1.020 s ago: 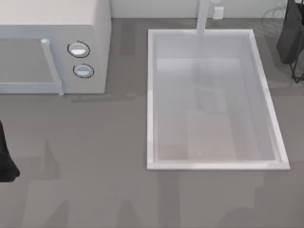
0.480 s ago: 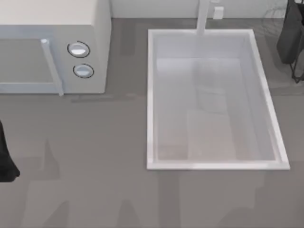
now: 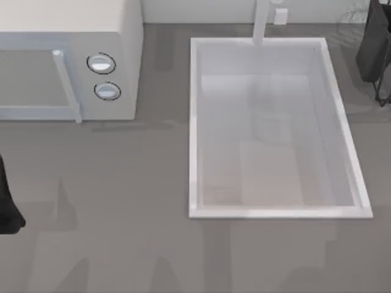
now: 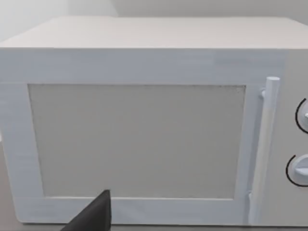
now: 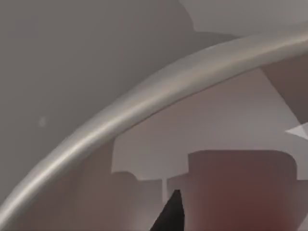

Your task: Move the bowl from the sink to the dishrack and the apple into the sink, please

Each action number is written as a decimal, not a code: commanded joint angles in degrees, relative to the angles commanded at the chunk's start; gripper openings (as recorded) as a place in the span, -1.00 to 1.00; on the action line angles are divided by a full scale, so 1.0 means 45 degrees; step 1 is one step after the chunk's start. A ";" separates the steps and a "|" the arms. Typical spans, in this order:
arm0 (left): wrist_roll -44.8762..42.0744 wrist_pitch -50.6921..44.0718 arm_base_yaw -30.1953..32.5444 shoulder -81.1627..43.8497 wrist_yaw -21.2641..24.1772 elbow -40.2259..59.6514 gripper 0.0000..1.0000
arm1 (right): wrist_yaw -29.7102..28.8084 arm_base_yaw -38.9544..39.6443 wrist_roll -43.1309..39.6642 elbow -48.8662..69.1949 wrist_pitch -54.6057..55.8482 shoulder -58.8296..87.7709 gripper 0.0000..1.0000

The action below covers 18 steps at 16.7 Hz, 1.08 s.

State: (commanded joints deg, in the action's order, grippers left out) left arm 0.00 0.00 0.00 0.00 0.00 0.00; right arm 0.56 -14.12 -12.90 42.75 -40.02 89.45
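Grey counter [image 3: 122,183], white microwave [image 3: 67,55] at upper left of the top view, the sink [image 3: 281,213] centre-right with its faucet [image 3: 261,21] at the top edge. Sink floor reads bare white.

Right arm [image 3: 374,43] is out of the top view; at the upper right corner are the thin dark wires of the dishrack [image 3: 383,97]. In the right wrist view a dark tip of the right gripper [image 5: 169,216] points at a close curved pale rim [image 5: 144,91] with a reddish-brown surface inside. This may be the bowl, cannot tell. Grip state of the right gripper: cannot tell.

Left arm [image 3: 7,207] is parked at the left edge, lower half. Its wrist view faces the microwave door, with a dark tip of the left gripper [image 4: 94,216] showing. Grip state: cannot tell.

Judgement: the step is likely placing at the dishrack. To do it well, set the load flat between the wires, release only when it is supported, and lift straight up so nothing snags. The apple still has to go into the sink.
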 joint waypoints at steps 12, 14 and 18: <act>0.0000 0.0000 0.0000 0.0000 0.0000 0.0000 1.00 | 0.0002 -0.0037 -0.0077 0.3449 -0.5476 -0.1856 -1.00; 0.0000 0.0000 0.0000 0.0000 0.0000 0.0000 1.00 | 0.0002 -0.0037 -0.0077 0.3449 -0.5476 -0.1856 -1.00; 0.0000 0.0000 0.0000 0.0000 0.0000 0.0000 1.00 | -0.0112 0.0221 -0.0030 0.3439 -0.5069 -0.1701 -1.00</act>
State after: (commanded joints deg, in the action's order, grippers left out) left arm 0.00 0.00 0.00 0.00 0.00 0.00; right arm 0.05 -13.13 -13.03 58.22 -62.83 81.80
